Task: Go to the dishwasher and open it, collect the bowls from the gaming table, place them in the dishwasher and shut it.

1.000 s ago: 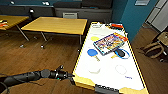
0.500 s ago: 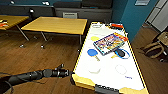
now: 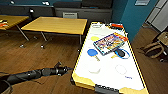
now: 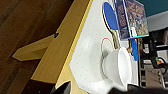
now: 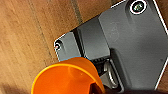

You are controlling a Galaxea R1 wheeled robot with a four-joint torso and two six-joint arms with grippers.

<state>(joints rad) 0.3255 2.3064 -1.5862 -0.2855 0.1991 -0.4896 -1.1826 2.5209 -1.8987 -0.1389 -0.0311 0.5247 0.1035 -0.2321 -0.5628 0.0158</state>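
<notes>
Left claw (image 3: pixel 65 70) hangs low over wood floor (image 3: pixel 37 57), just short of gaming table (image 3: pixel 79 79), near its yellow edge. Claw tips stand apart, nothing in them. White bowl (image 3: pixel 94 68) sits on white top at 3 o'clock from claw, near, not touching. I see blue paddle (image 3: pixel 92 52) at 12 o'clock from bowl, bright game box (image 3: pixel 110 43) past it. Orange bowl (image 5: pixel 66 78) sits close against right claw (image 5: pixel 98 88); I cannot tell if that claw is apart or together
</notes>
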